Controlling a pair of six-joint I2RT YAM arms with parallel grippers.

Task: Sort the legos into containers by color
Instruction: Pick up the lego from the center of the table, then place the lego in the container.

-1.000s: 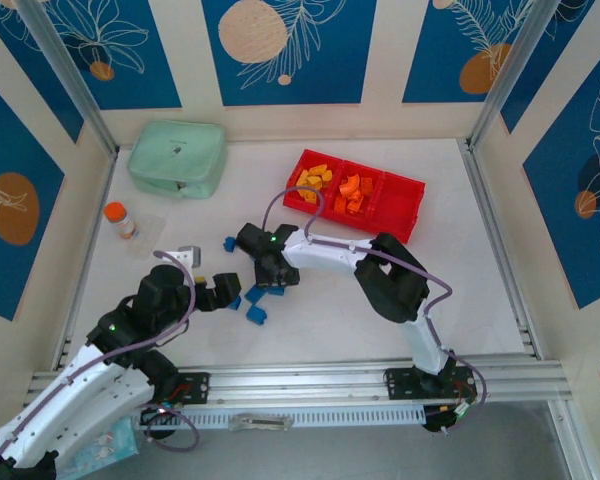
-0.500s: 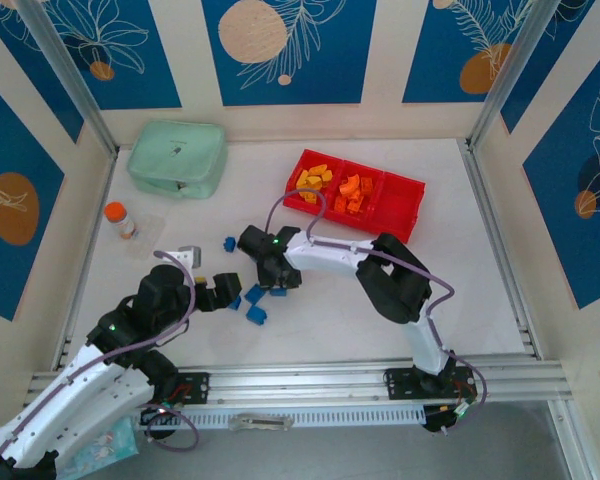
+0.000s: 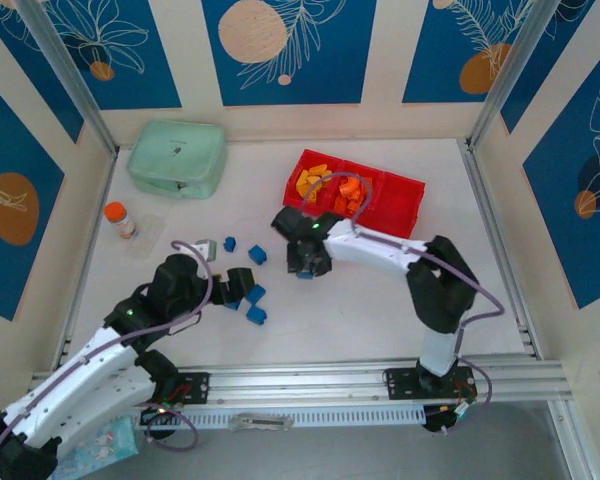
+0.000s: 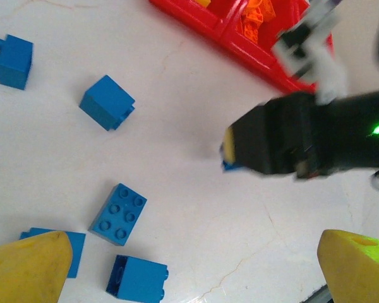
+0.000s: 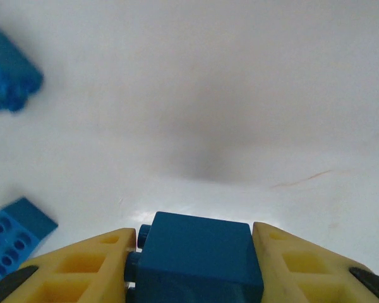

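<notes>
My right gripper (image 3: 305,265) is shut on a blue lego (image 5: 196,255), which sits squarely between its yellow fingers (image 5: 82,265) above the white table. In the left wrist view that gripper is a black, blurred mass with the blue lego (image 4: 229,165) poking out beneath it. Behind it stands the red tray (image 3: 405,182): yellow-orange legos (image 3: 315,180) fill its left compartment, red-orange ones (image 3: 350,192) its middle one. My left gripper (image 4: 192,271) is open above several loose blue legos (image 4: 118,213) (image 3: 257,294). More blue legos (image 3: 257,255) (image 3: 229,243) lie further back.
A mint-green zip case (image 3: 177,157) lies at the back left. An orange-capped bottle (image 3: 120,219) stands near the left wall. The tray's right compartment (image 3: 400,205) holds nothing.
My right gripper has risen from the blue pile with a blue lego and moved right and back, nearer the tray. My left arm has reached further forward over the remaining blue legos.
</notes>
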